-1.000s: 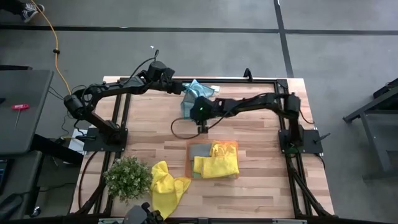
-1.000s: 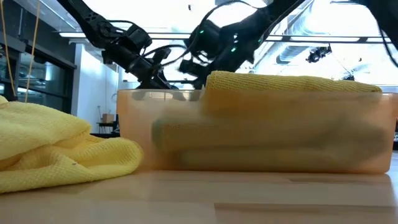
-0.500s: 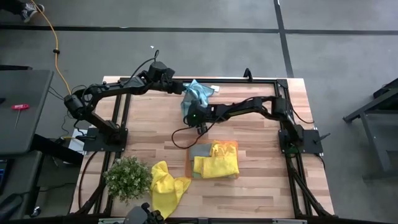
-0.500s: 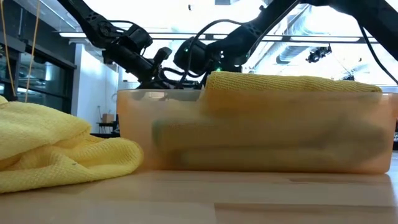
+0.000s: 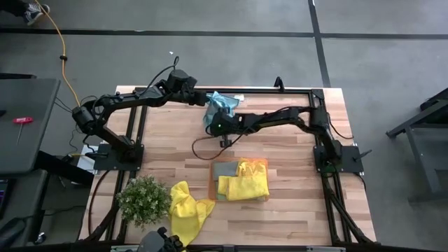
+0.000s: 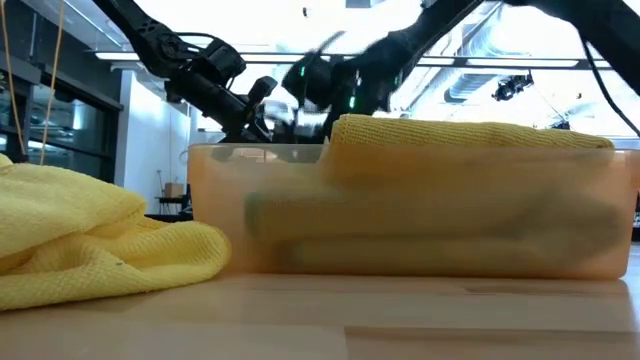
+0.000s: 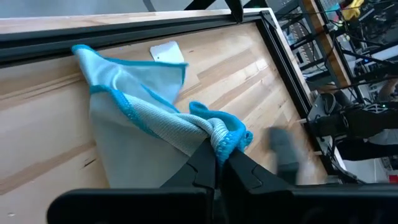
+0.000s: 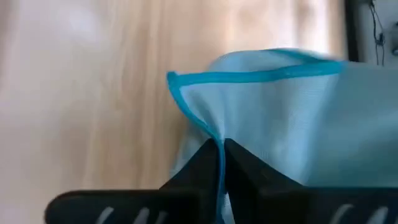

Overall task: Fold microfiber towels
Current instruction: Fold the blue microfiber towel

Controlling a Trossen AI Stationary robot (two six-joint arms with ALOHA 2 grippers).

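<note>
High view showed the light blue towel (image 5: 221, 105) bunched near the table's (image 5: 280, 203) far edge, held off the wood between the two arms. The left gripper (image 5: 203, 100) reached in from the left along the black frame rail (image 5: 273, 91), its jaws closed on a twisted edge of that towel; the left wrist view showed the dark fingers (image 7: 205, 163) pinched together on a roll of teal-trimmed cloth, with a small white card (image 7: 166, 52) lying on the wood just beyond the towel. The right gripper (image 5: 213, 124) came across from the right side, and the right wrist view showed its jaws shut on the towel's teal hem (image 8: 219, 158), the cloth spreading away from the pinch. Nearer the front of the table sat the orange tray (image 5: 263, 162), holding a folded grey-blue towel (image 5: 225, 169) beside a heap of yellow towels (image 5: 245, 182). A loose yellow towel (image 5: 187, 210) lay crumpled at the front, just beside the potted plant (image 5: 143, 199). In the low view the tray's translucent wall (image 6: 420, 220) filled most of the foreground, with yellow cloth (image 6: 470, 133) rising above its rim, so it hid the blue towel and both grippers' fingertips; only the dark arms showed above it.
</note>
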